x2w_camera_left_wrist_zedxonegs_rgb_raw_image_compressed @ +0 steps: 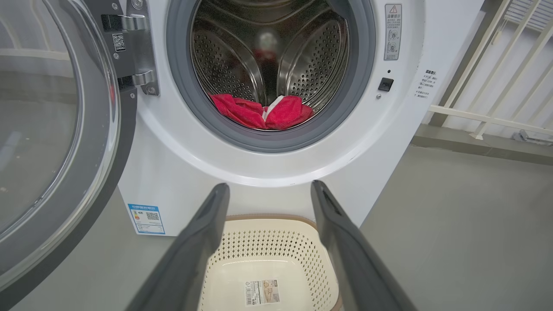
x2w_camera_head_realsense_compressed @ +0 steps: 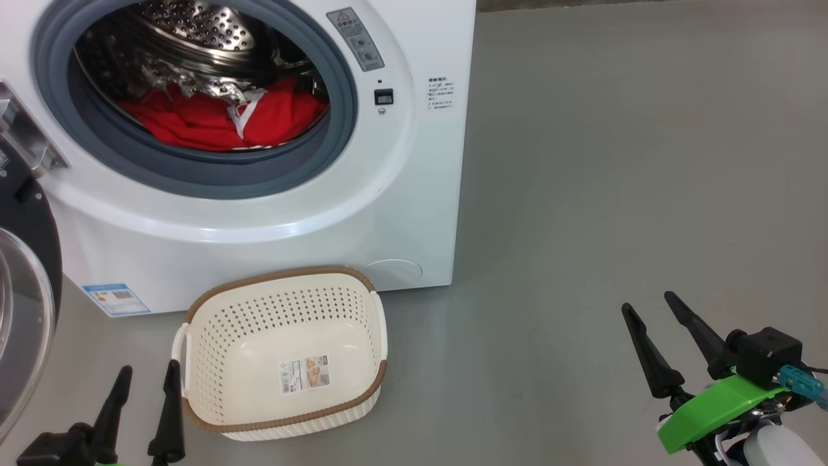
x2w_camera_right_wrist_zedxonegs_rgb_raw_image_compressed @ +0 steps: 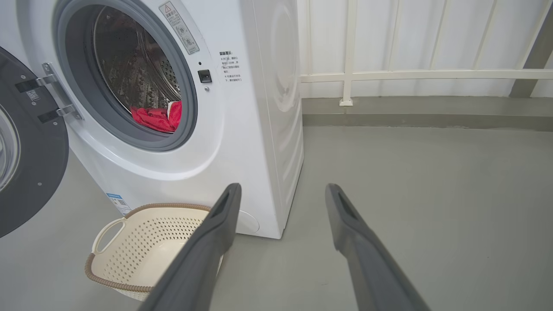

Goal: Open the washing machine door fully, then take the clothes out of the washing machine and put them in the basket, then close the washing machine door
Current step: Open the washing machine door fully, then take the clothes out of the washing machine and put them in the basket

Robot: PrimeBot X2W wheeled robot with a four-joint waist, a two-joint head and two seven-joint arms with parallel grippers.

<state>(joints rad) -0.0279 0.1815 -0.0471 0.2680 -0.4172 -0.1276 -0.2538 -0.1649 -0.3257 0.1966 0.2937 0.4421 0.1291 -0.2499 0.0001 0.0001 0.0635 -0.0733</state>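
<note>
**Washing machine [x2w_camera_head_realsense_compressed: 401, 194] status shot**

Big white front-loader sitting on the grey floor [x2w_camera_head_realsense_compressed: 614, 162], with a grey rubber ring round the mouth of the steel drum. The washing machine door [x2w_camera_head_realsense_compressed: 35, 226] is swung out on its hinge to the robot's left, black rim and bulging glass well away from the opening.

The basket [x2w_camera_head_realsense_compressed: 278, 304] is on the floor right in front of the machine, below the drum mouth and close up to the front panel. The clothes [x2w_camera_head_realsense_compressed: 213, 123] are bright red with a bit of white trim, heaped at the bottom of the drum inside the machine.

Left pincer [x2w_camera_head_realsense_compressed: 149, 366] hovers low just beside the basket's left handle, fingers spread wide with nothing between them. Right pincer [x2w_camera_head_realsense_compressed: 648, 301] is well off to the right over the floor, also wide open and holding nothing.

Small stuff: a blue label [x2w_camera_head_realsense_compressed: 116, 299] on the lower left corner of the machine's front, and a paper label [x2w_camera_head_realsense_compressed: 304, 374] stuck on the basket's bottom.
</note>
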